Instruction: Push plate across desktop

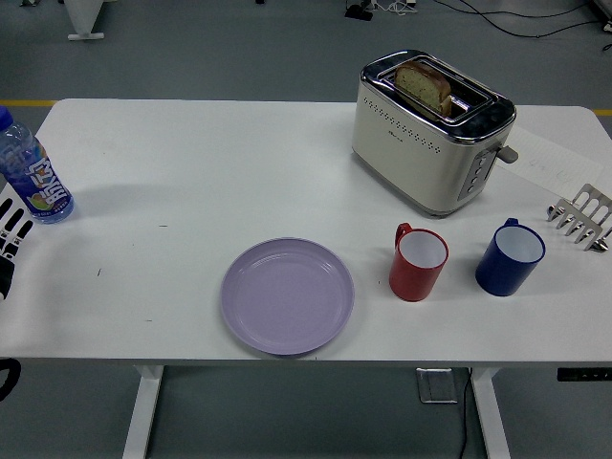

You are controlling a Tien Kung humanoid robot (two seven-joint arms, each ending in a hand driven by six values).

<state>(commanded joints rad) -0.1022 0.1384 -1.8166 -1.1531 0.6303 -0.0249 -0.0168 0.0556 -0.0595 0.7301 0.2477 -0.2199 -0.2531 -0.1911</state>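
A lilac plate (287, 295) lies empty on the white table (191, 163), near its front edge and a little left of centre. My left hand (9, 234) shows only partly at the picture's left edge, far from the plate. Its fingers (13, 222) are stretched out over the table, just below a water bottle (32, 175), and hold nothing. My right hand is out of sight.
A red mug (419, 261) stands just right of the plate, with a blue mug (511, 257) beyond it. A cream toaster (430, 131) with a bread slice stands at the back right. A metal toast rack (581, 218) sits at the right edge.
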